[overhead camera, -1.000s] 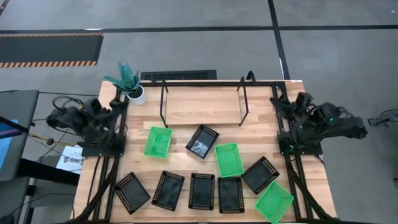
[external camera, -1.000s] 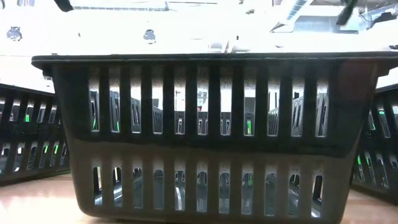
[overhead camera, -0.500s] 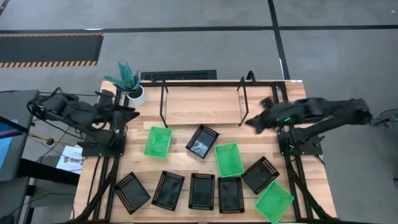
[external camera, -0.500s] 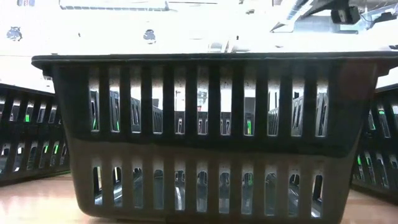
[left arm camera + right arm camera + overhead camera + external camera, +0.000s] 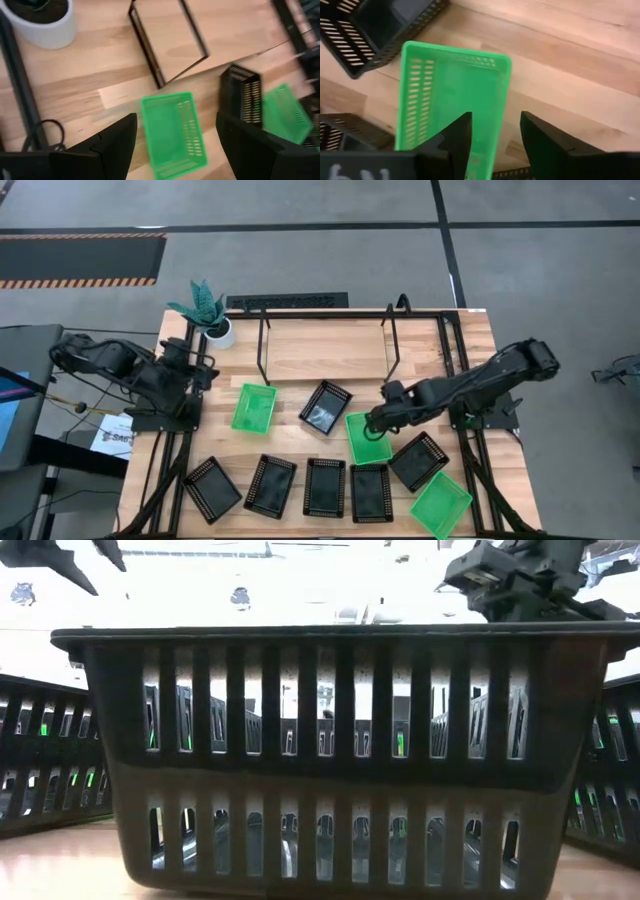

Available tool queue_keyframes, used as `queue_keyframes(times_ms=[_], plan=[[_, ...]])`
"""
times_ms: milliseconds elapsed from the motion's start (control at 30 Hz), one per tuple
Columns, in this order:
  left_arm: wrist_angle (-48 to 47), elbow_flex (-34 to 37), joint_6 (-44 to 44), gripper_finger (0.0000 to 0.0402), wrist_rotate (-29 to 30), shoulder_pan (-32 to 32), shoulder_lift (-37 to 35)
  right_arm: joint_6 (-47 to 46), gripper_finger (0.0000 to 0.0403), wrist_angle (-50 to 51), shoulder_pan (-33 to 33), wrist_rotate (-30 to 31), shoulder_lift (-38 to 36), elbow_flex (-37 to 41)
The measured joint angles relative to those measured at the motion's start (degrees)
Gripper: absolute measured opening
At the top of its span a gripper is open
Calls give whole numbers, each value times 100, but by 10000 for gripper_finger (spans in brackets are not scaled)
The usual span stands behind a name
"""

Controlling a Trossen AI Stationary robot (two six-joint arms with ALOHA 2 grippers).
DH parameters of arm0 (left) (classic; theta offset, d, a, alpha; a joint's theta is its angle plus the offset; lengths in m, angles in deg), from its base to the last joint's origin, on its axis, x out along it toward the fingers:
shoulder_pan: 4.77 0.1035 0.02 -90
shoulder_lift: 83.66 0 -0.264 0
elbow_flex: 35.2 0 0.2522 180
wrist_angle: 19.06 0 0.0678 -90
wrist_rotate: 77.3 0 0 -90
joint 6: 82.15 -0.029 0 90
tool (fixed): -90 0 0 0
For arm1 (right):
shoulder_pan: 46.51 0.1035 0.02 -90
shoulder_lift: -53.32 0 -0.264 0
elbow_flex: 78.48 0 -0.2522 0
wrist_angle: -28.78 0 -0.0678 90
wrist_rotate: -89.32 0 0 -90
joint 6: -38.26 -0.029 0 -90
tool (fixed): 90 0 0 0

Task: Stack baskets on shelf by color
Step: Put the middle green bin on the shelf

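Note:
Three green baskets lie flat on the table top: the left one (image 5: 254,407), the middle one (image 5: 368,436) and one by the near right corner (image 5: 441,503). Several black baskets (image 5: 324,486) lie around them. The shelf (image 5: 325,345) stands at the far edge with a bare board. My right gripper (image 5: 377,424) is open above the middle green basket (image 5: 452,95), and that basket's long wall (image 5: 503,95) lies in line with the gap between the fingers. My left gripper (image 5: 207,370) is open near the table's left edge, facing the left green basket (image 5: 175,132).
A potted plant (image 5: 205,315) stands at the far left corner, beside the shelf's left leg (image 5: 263,345). One black basket (image 5: 325,407) lies between the left and middle green baskets. In the low view another black basket (image 5: 320,760) fills the frame. Bare wood lies in front of the shelf.
My right arm has unfolded from the table's right edge, swung toward the middle and come down over the middle green basket. My left arm has stretched a little toward the table, its gripper now turned to the left green basket. No basket has moved.

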Motion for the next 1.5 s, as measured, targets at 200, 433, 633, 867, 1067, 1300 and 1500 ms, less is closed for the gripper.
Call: queue_keyframes(times_ms=[200,433,633,867,1067,1300,1500], plan=[[254,720,17,261,-251,0,-196,46,245,104,-84,3,-33,0],[1162,1804,-33,261,-448,0,-717,249,250,97,-353,23,35,-5],[2143,2521,-36,261,-530,0,-1128,633,250,62,-591,-189,250,6],[2341,2732,-5,261,-504,0,-1158,862,250,-152,-702,-416,548,-7],[2339,2732,26,261,-461,0,-1149,693,250,-394,-428,-713,848,168],[2334,2732,148,261,-291,0,-1142,510,235,-670,-277,-997,1246,167],[2329,2732,153,261,-223,0,-1114,407,130,-906,-366,-1354,1500,148]])
